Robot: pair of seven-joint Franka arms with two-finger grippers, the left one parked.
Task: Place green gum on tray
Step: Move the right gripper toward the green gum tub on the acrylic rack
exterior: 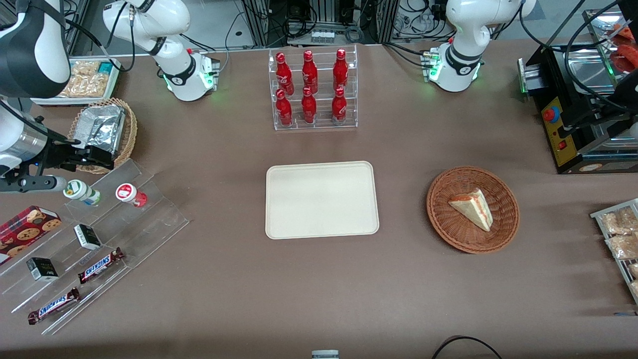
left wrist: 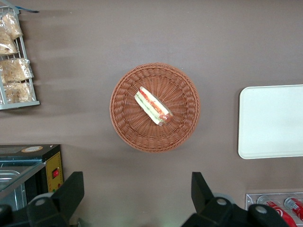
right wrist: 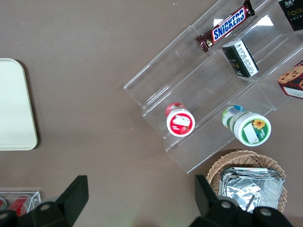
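Observation:
The green gum [exterior: 79,191], a small white bottle with a green-rimmed lid, lies on the top step of a clear stepped shelf [exterior: 149,224]; it also shows in the right wrist view [right wrist: 248,126]. A similar bottle with a red lid [exterior: 130,194] lies beside it [right wrist: 180,120]. The cream tray [exterior: 321,199] lies flat at the table's middle, bare, and shows in the right wrist view [right wrist: 14,104]. My gripper [exterior: 105,157] hangs above the table, open and empty [right wrist: 139,196], a little farther from the front camera than the gum.
The shelf also holds two Snickers bars [exterior: 99,265], small black boxes [exterior: 87,237] and a cookie box [exterior: 27,227]. A wicker basket with foil packs [exterior: 102,130] lies to the side of my gripper. A cola rack [exterior: 313,89] and a sandwich basket [exterior: 472,209] stand elsewhere.

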